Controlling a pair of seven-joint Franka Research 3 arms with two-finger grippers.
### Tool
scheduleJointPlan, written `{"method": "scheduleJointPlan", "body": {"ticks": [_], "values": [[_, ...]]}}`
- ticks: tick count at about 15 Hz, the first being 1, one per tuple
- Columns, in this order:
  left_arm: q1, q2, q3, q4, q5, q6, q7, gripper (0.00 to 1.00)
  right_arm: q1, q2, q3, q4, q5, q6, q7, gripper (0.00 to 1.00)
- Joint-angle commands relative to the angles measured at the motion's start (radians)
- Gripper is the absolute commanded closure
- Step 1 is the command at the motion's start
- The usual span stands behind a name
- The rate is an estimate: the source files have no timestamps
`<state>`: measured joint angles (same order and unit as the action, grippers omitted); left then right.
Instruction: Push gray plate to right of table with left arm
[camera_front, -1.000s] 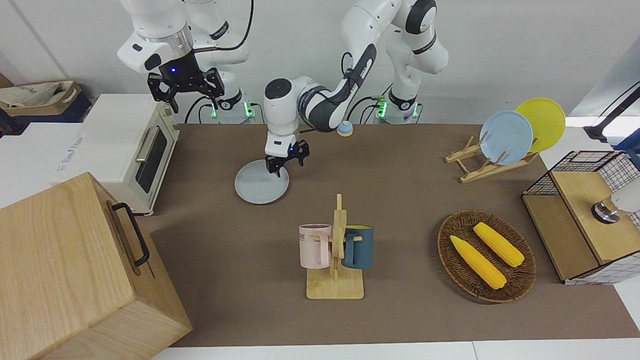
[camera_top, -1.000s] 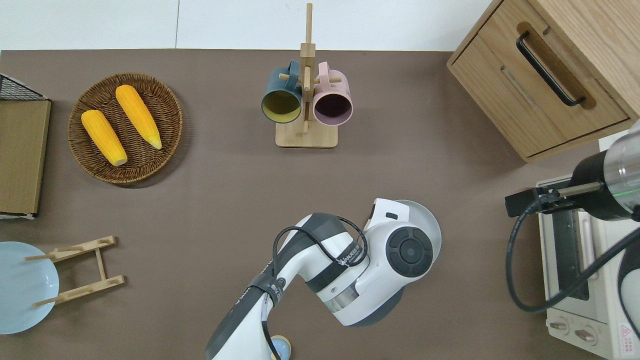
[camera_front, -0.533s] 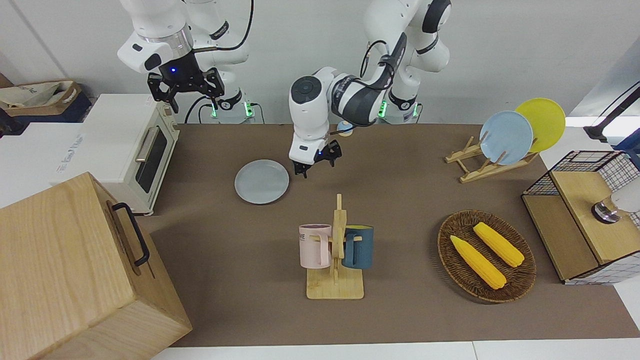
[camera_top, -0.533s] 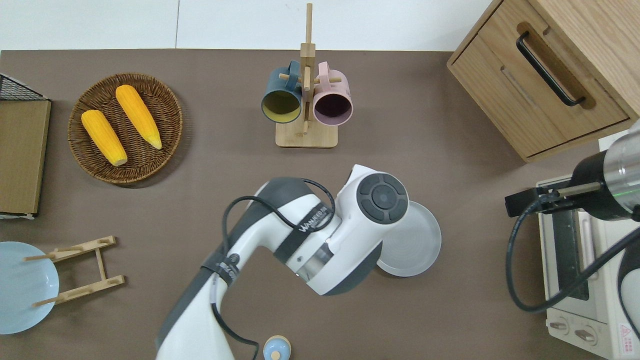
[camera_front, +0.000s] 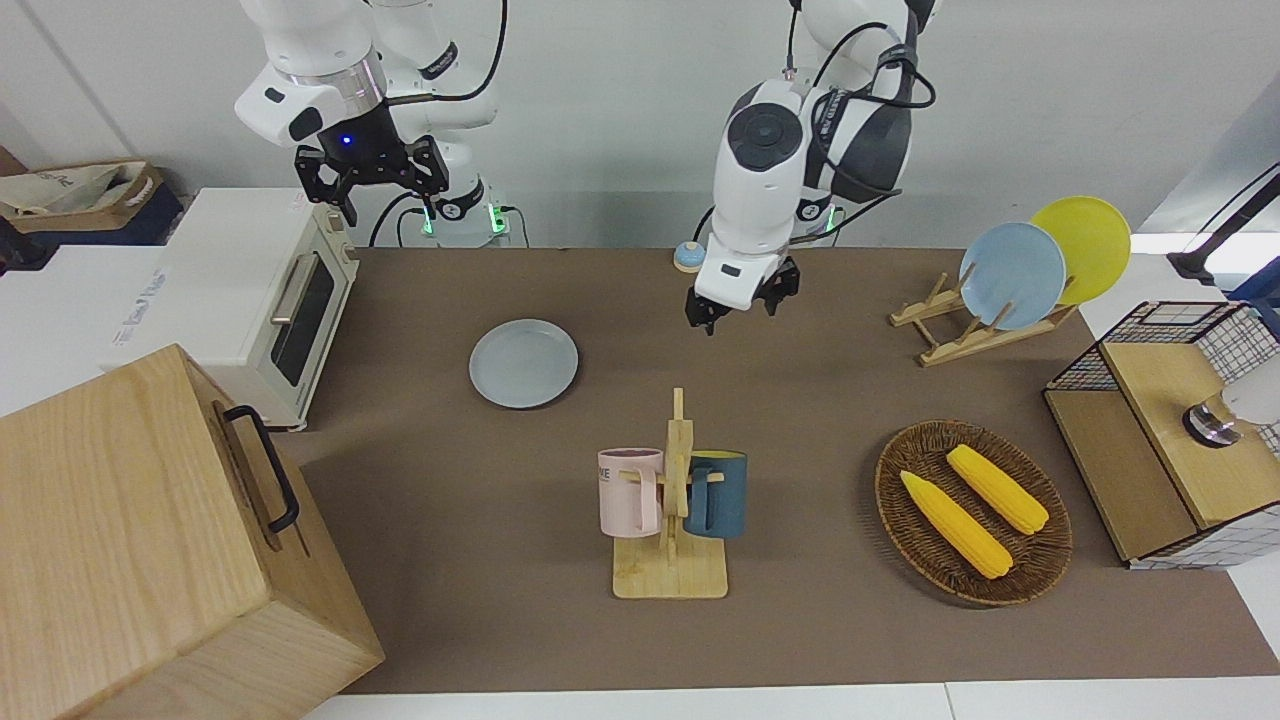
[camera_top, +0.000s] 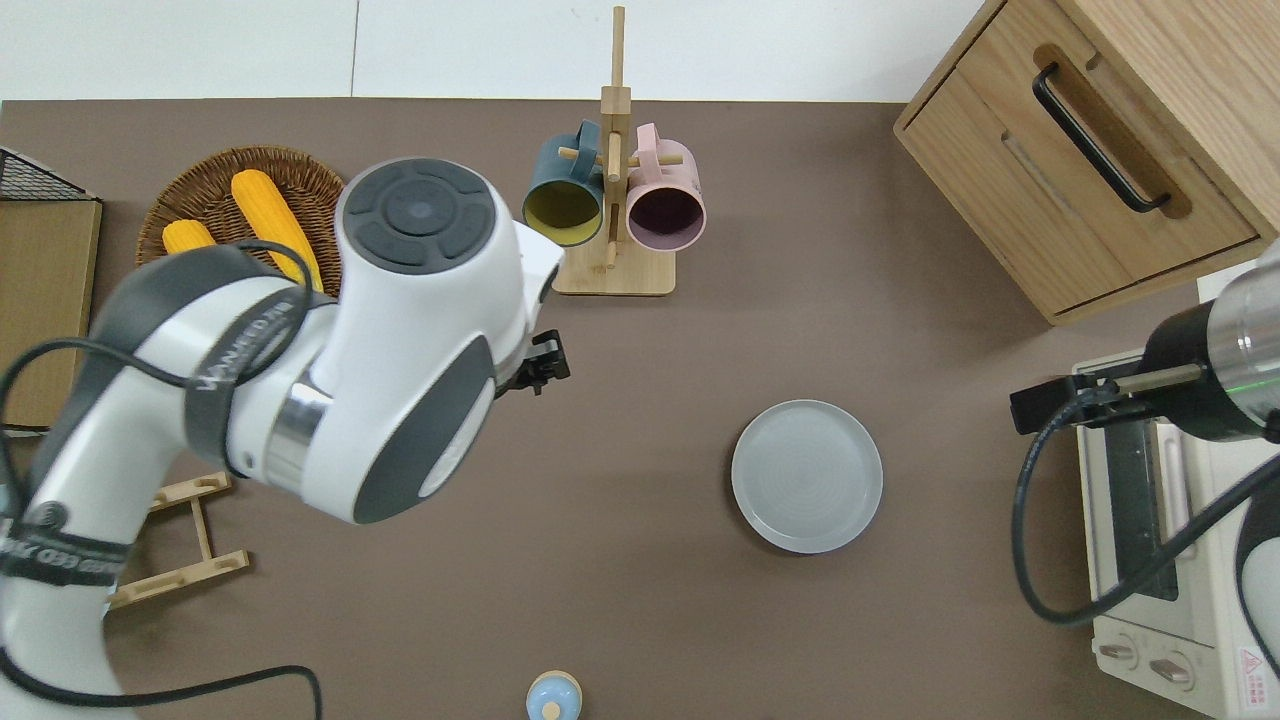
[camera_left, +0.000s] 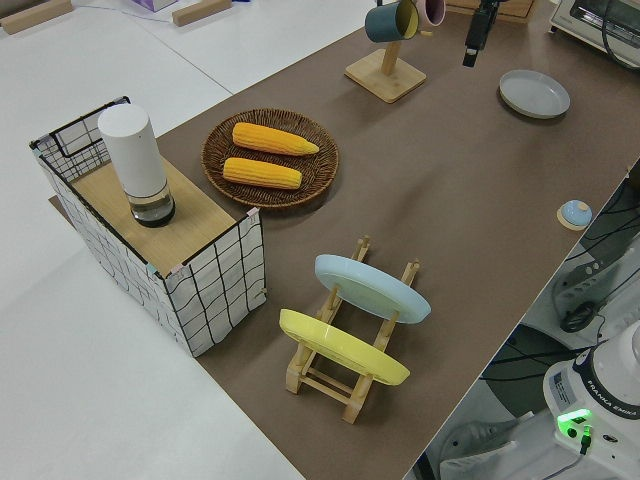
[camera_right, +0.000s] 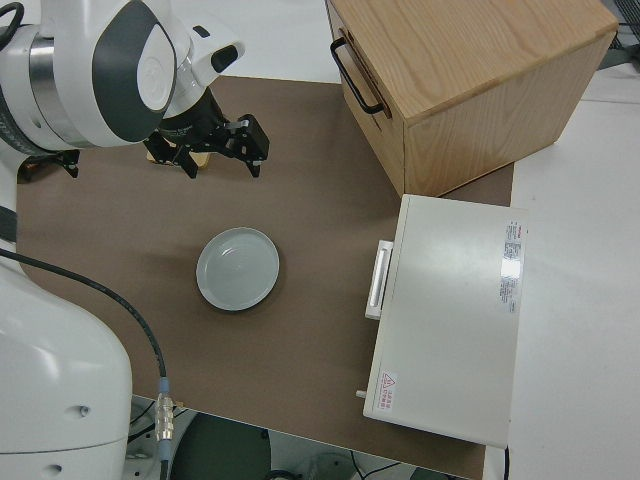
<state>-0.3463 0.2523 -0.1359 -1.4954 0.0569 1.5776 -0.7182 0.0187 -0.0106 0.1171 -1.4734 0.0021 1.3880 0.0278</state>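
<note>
The gray plate (camera_front: 523, 363) lies flat on the brown table (camera_front: 820, 400), toward the right arm's end, next to the toaster oven. It also shows in the overhead view (camera_top: 807, 476), the left side view (camera_left: 534, 93) and the right side view (camera_right: 237, 268). My left gripper (camera_front: 740, 312) is open and empty, up in the air. In the overhead view it (camera_top: 545, 360) is over bare table near the mug stand, well apart from the plate. My right arm is parked, its gripper (camera_front: 372, 180) open.
A toaster oven (camera_front: 260, 300) and a wooden cabinet (camera_front: 150, 540) stand at the right arm's end. A mug stand (camera_front: 672, 560) holds two mugs mid-table. A basket of corn (camera_front: 975, 560), a plate rack (camera_front: 950, 335) and a wire box (camera_front: 1170, 430) stand at the left arm's end.
My left gripper has lifted off the gray plate and swung up and away toward the left arm's end. The plate has stayed where it was. The right arm has not moved.
</note>
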Motion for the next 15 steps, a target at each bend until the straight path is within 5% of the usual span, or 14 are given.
{"method": "scheduleJointPlan", "body": {"ticks": [1,9,15], "values": [[0.076,-0.062,-0.004,-0.008,-0.008,-0.077,0.156,0.00,-0.020,-0.006,0.015,0.004,0.010,-0.012,0.000,0.017],[0.331,-0.139,-0.005,-0.008,-0.017,-0.096,0.620,0.00,-0.020,-0.006,0.013,0.004,0.010,-0.012,0.000,0.017],[0.483,-0.145,-0.001,-0.009,-0.035,-0.067,0.841,0.00,-0.020,-0.006,0.013,0.004,0.010,-0.012,0.000,0.017]]}}
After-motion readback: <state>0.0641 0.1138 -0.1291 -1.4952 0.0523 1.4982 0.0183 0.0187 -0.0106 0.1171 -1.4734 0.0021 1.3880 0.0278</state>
